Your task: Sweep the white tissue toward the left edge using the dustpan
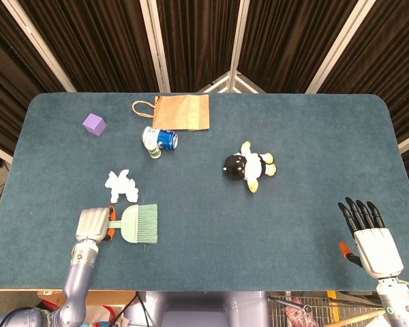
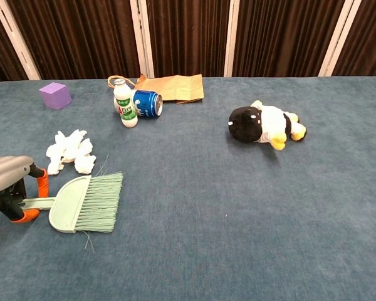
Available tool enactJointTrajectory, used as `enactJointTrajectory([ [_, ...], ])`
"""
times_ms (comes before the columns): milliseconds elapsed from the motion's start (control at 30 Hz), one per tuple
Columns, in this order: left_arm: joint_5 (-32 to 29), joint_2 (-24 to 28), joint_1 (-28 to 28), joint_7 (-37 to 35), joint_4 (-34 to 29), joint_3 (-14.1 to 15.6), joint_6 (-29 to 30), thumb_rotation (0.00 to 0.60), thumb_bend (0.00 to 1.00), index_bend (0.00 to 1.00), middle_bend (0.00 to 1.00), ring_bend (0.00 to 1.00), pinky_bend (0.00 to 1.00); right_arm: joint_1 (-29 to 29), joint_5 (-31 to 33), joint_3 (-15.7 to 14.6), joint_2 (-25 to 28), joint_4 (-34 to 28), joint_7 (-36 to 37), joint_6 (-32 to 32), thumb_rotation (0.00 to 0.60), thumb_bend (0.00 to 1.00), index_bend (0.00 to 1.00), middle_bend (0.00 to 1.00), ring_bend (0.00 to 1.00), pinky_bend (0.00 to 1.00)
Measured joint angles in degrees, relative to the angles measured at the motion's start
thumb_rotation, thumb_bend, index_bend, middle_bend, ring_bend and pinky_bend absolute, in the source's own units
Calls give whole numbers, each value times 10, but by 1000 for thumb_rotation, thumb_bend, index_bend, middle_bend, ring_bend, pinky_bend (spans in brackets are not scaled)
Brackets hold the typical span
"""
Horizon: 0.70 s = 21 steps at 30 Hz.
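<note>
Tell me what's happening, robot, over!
Left hand over pale green brush-dustpan's handle, grip unclear. Right hand open, idle. Crumpled white tissue untouched behind it. Nothing blocking.

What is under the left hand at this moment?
The left hand sits over the handle of the green dustpan brush. The chest view shows the handle running between its orange-tipped fingers. Whether they are closed around it is unclear.

Near the front left of the tabletop (image 1: 313,136): dustpan (image 1: 138,224), with the left robot hand (image 1: 93,225) at its handle. Just behind the dustpan: tissue (image 1: 121,185). Further back, bottle (image 1: 150,144) and can (image 1: 167,139) side by side, with a paper bag (image 1: 180,111) behind them. Far back left: a cube (image 1: 94,124). In the middle: a plush toy (image 1: 249,165). Front right, well apart from everything: the right robot hand (image 1: 369,236).
</note>
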Motion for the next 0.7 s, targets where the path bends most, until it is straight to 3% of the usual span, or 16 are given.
enactJointTrajectory([
  [367,69,20,-1,-37,-44,-2,25,600,702,783,1000,1000,1000,1,3,1,0,-1,-2,-3,600,322,0,0,0,0],
  [700,70,35,-51,18,-109,-49,42,600,705,790,1000,1000,1000,0,9,2,2,-4,-1,-5,600,323,0,0,0,0],
])
